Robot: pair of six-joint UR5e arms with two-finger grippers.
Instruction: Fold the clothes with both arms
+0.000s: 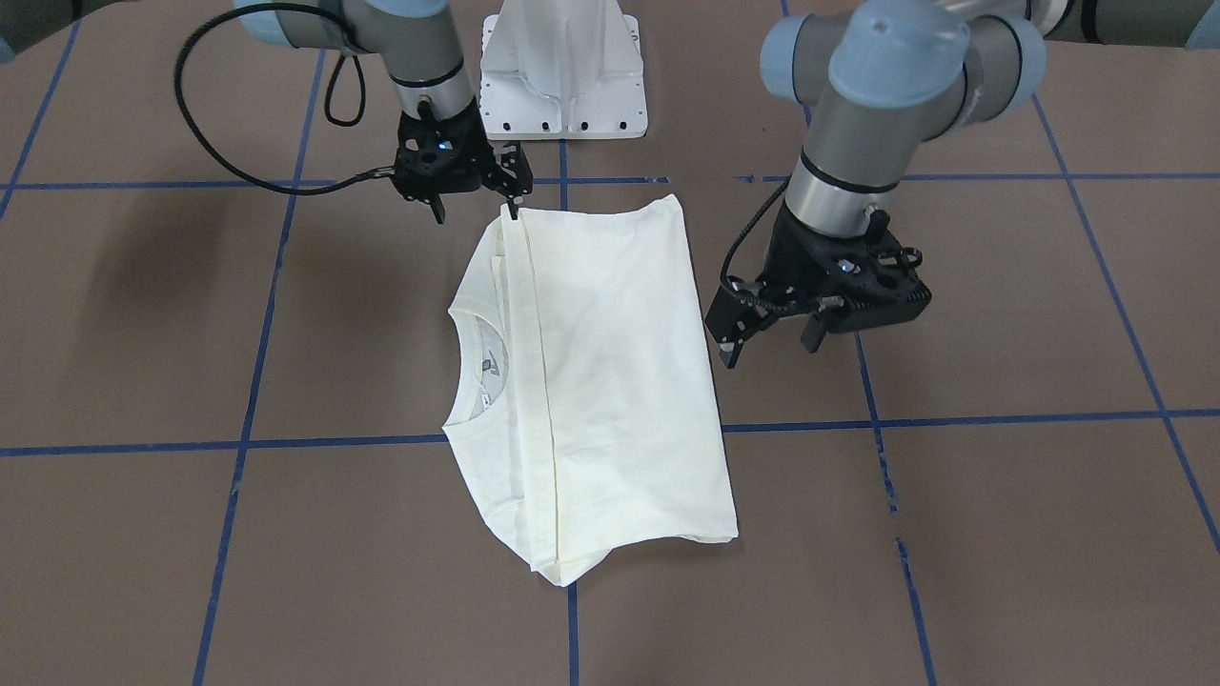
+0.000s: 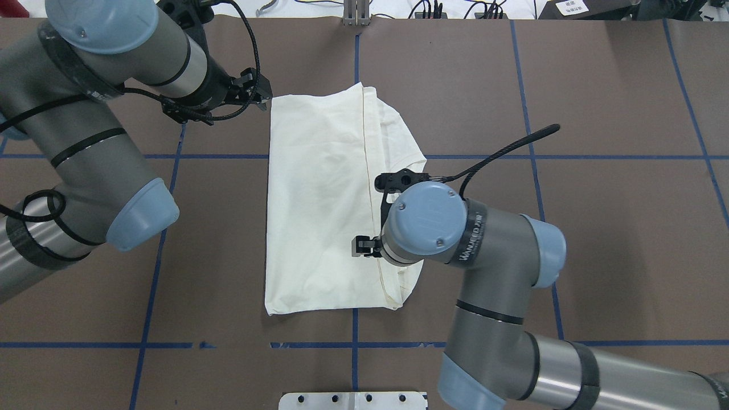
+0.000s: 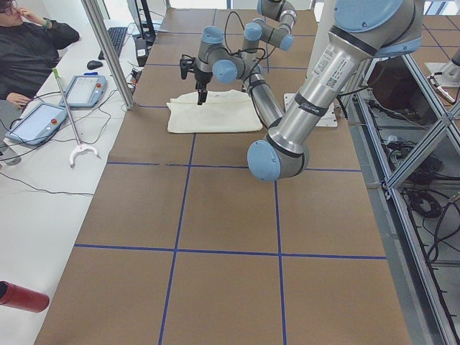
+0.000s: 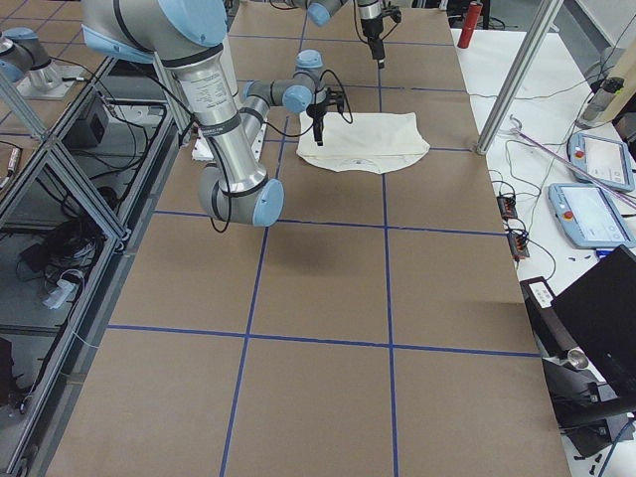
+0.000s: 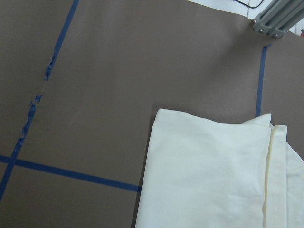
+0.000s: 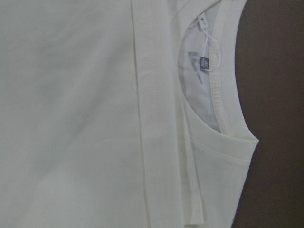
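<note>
Shirt lies flat mid-table, already folded to a rectangle w/ hem band beside neck, so prob. one fold remains; left gripper beside its edge and right gripper at a corner, both spread and empty.

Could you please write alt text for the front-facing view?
A folded cream shirt lies on a brown table taped in blue squares. Both pincers are open and empty: the right pincer by the shirt's top-left corner, the left pincer off its right edge.
</note>
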